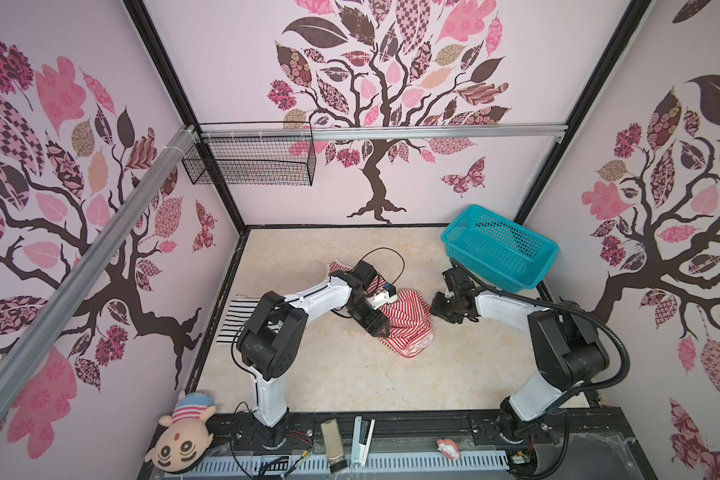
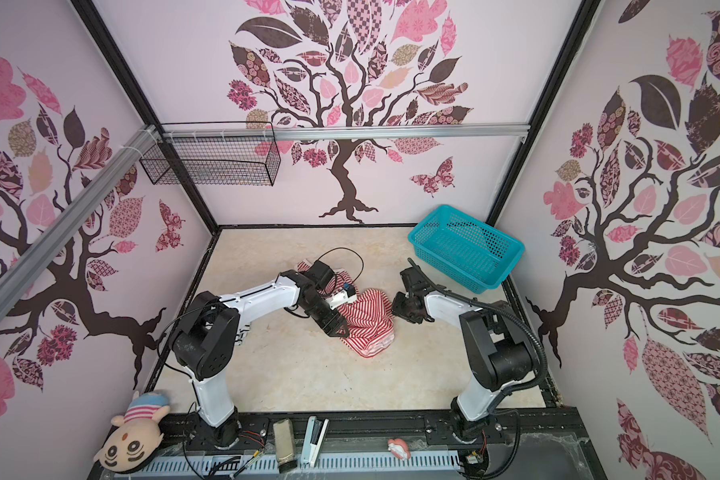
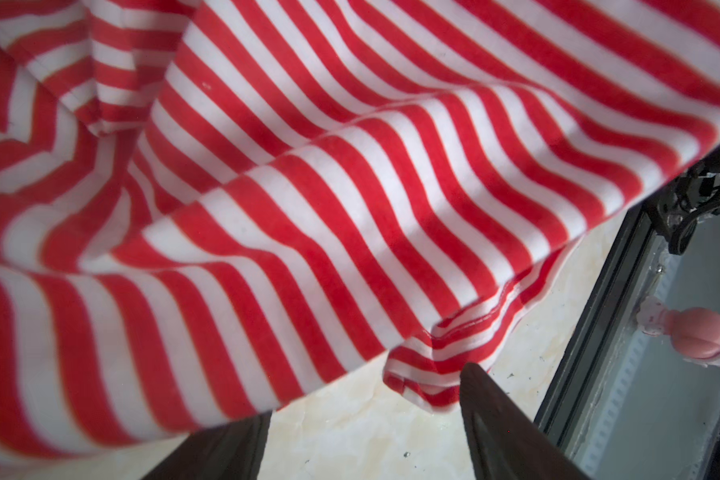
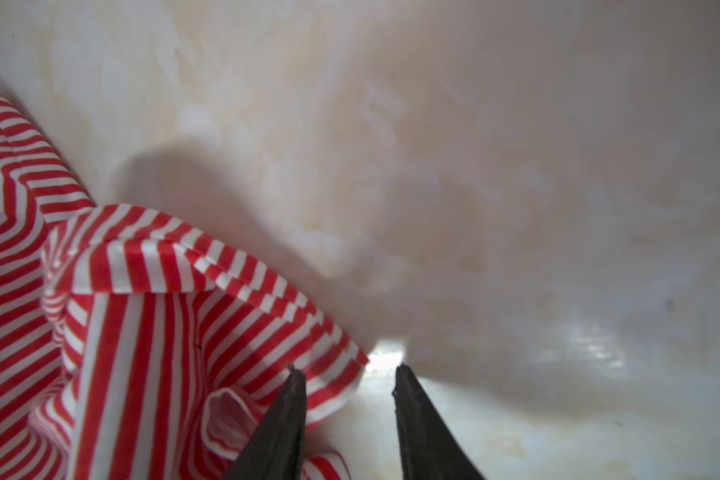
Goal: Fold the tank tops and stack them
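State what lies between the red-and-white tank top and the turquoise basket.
In both top views the right pincer stands between the red-and-white tank top and the turquoise basket; the rest of that stretch is bare table.

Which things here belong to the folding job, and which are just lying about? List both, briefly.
For the job:
red-and-white tank top, crumpled on the table
black-and-white tank top, at its left edge

Lying about:
teal basket
hanging wire basket
plush doll
stapler
small pink toy
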Motion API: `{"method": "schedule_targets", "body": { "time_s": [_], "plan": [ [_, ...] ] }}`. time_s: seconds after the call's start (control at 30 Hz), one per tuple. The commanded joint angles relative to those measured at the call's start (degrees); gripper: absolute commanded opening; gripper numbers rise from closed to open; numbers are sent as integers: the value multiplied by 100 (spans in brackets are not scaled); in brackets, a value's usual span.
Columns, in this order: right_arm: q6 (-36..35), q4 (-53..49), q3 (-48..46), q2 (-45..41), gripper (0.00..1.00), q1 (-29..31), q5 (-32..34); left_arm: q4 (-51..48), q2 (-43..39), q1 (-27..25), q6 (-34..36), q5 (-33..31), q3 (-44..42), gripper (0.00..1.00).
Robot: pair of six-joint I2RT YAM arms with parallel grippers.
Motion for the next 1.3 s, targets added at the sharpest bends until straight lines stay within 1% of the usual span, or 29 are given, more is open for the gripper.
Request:
{"method": "schedule_targets", "body": {
  "time_s": [0.0,0.1,0.17,0.33,0.37,0.47,0.57,0.7,0.97,1.0,1.07,1.1,1.17,1.2,1.27],
  "plan": [
    [-120,97,253,261,38,-5,-128,133,-122,-17,-42,247,-8,75],
    [-150,80,297,427,37,-9,-124,157,-247,-14,-46,247,-124,75],
    [-173,54,279,464,32,-7,-120,113,-292,-12,-15,248,-161,75],
    [-256,-5,140,367,26,-9,-23,63,-430,-13,-6,247,-223,75],
    [-273,0,120,356,22,-10,-32,66,-442,-15,-14,257,-223,75],
    [-309,-62,114,283,0,-6,-150,65,-377,-16,-54,277,-159,75],
    [-311,-172,51,-102,0,5,-129,14,-232,-20,-72,322,-51,75],
    [-295,-387,-22,-688,0,4,4,-104,81,-63,-61,273,105,72],
    [-236,-579,-113,-1142,0,4,-51,-181,514,-130,-178,673,348,66],
    [-236,-588,-118,-1175,0,-1,-66,-161,515,-125,-199,691,352,63],
    [-235,-627,-116,-1252,0,4,-76,-188,491,-134,-175,770,369,51],
    [-230,-645,-122,-1289,0,2,-72,-232,468,-134,-146,805,385,43],
    [-236,-696,-93,-1378,0,0,-59,-407,396,-135,-19,938,419,19],
    [-235,-726,-70,-1420,0,5,-49,-491,361,-140,31,987,428,11],
    [-236,-798,5,-1501,0,5,-32,-637,239,-134,130,1068,412,1]
  ]
}}
